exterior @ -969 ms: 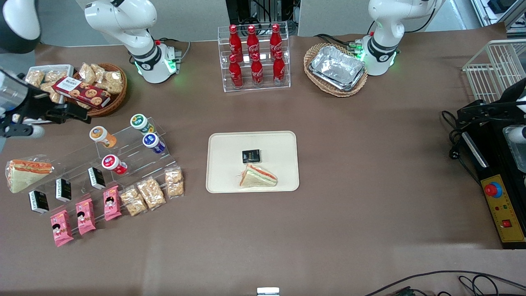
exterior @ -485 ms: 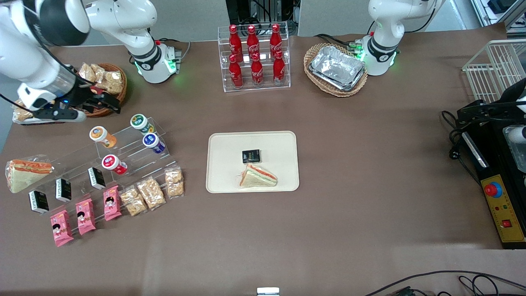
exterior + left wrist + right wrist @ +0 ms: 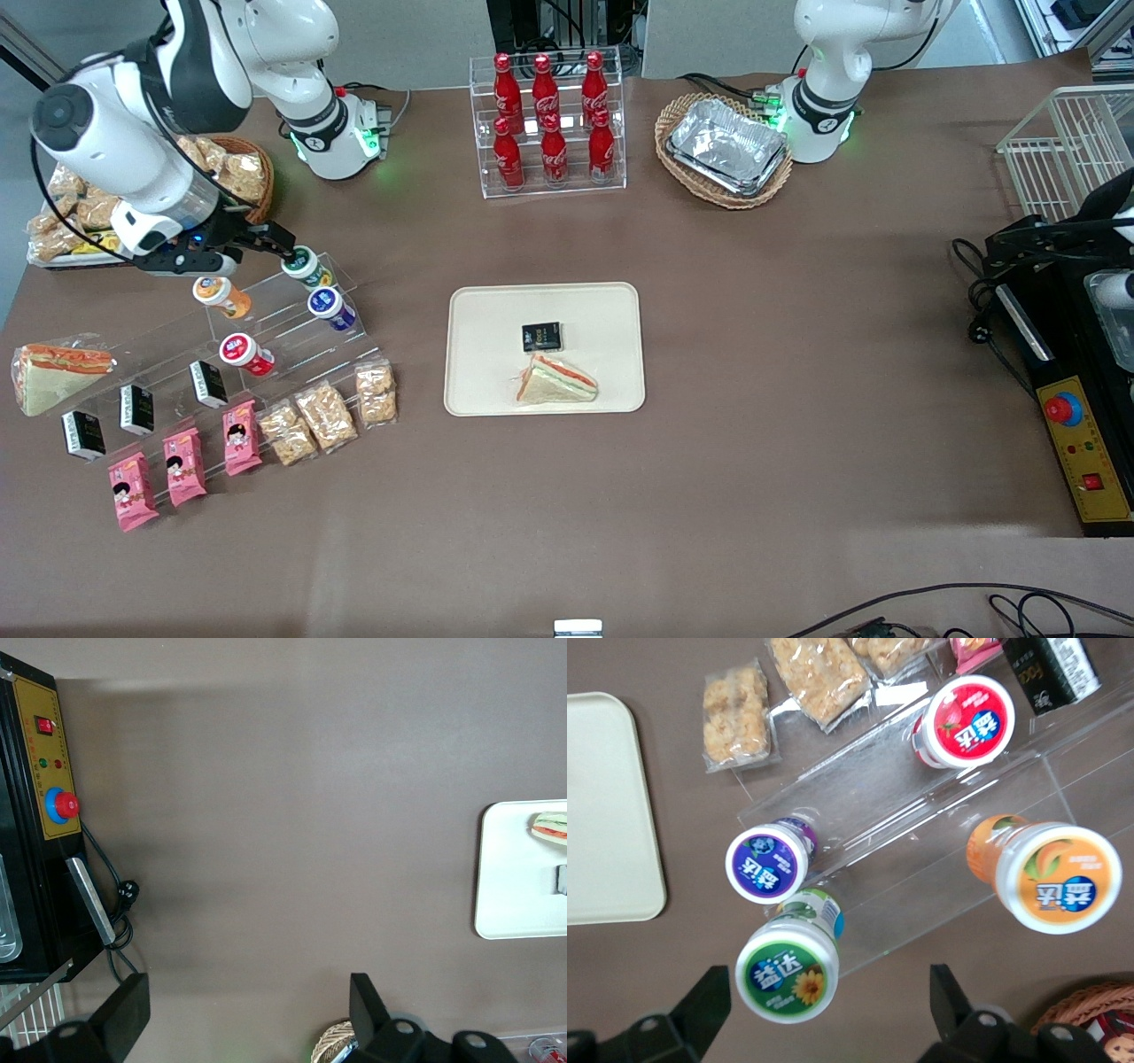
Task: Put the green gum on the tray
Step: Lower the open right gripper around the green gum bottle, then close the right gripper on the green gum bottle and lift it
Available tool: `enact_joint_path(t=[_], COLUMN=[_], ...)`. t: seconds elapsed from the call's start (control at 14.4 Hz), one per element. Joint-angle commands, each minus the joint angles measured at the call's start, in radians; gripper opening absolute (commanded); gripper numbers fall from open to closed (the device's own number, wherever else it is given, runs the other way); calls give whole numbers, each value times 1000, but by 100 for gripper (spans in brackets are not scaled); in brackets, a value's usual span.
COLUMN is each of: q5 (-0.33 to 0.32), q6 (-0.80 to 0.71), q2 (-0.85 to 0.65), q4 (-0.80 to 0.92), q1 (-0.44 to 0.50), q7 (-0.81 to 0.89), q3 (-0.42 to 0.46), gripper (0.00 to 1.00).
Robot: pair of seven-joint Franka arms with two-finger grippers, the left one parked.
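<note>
A brown table (image 3: 797, 354) carries a clear stepped rack (image 3: 266, 310). The green gum (image 3: 303, 265) sits on its top step, with the orange-lidded canister (image 3: 217, 293), blue-lidded canister (image 3: 329, 306) and red-lidded canister (image 3: 242, 351) near it. The beige tray (image 3: 496, 310) holds a sandwich (image 3: 556, 381) and a black packet (image 3: 541, 337). The gripper (image 3: 276, 241), fingers apart, hovers well above the green gum; half a second ago it was nearer the snack basket (image 3: 252, 182).

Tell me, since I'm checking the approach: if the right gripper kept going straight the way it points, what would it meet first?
Probably the green gum on the clear stepped rack: the gripper, fingers open, hangs above it, though the lid sits nearer one finger. Height is unclear.
</note>
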Motion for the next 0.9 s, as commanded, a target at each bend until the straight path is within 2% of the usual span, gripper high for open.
enact_joint_path(t=[0.0,0.35,0.62,0.69,0.83], q5=[17,20,20,20,18], q6=[81,133,142,147,164], q2=[-30,-20,-12,-11,-1], q4=[-78,-113,-116,-116,-116], q1=[12,83,91,91,91], q7=[16,92,99,99,99], q3=[-3,-3,-3,-3,-3], gripper=[100,100,100,98,85])
